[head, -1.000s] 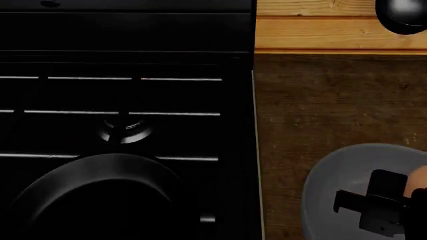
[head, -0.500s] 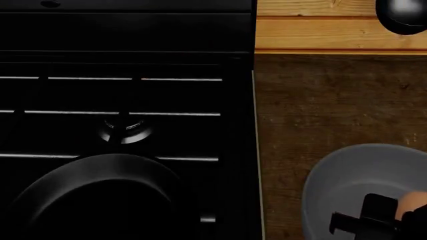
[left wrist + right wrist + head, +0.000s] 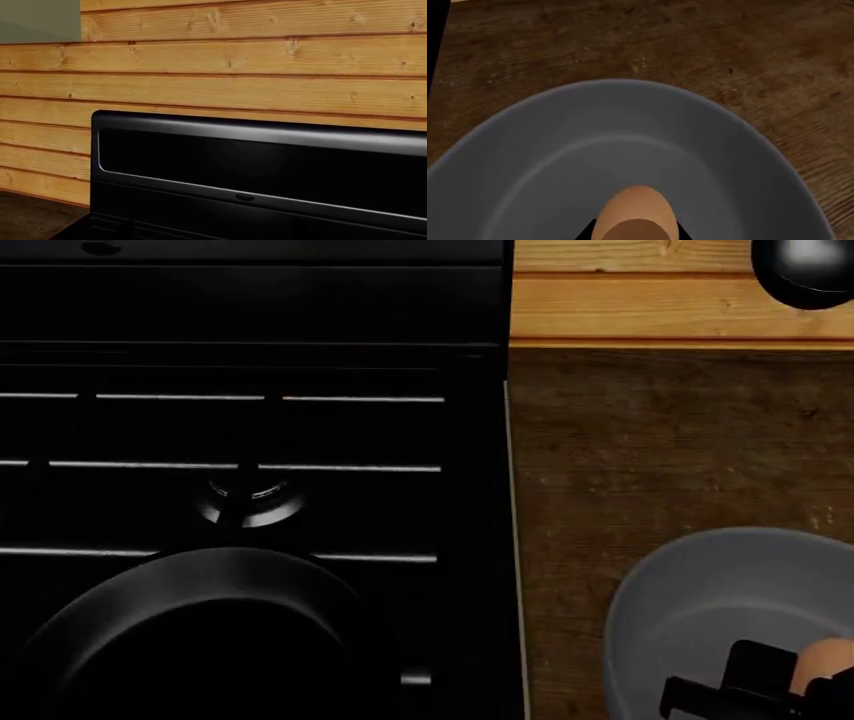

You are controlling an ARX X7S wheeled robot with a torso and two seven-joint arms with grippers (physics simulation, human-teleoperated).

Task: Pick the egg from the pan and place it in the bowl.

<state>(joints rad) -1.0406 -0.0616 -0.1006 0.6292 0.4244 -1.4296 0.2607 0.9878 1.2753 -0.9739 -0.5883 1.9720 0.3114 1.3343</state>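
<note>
Right pincer (image 3: 801, 690), egg (image 3: 635, 215), over bowl (image 3: 547, 150)

A wall (image 3: 253, 65) of honey-coloured wooden planks fills most of the view, with a grey patch (image 3: 39, 20) in one corner. In front of it stands the stove's (image 3: 267, 180) glossy black back panel, beside a dark wooden counter (image 3: 30, 220).

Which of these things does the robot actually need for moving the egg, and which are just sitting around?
Needed for the job:
egg, held in the right gripper over the bowl
bowl
pan, now without the egg

Just sitting around:
stove
dark shiny rounded object
wooden counter
plank wall
</note>
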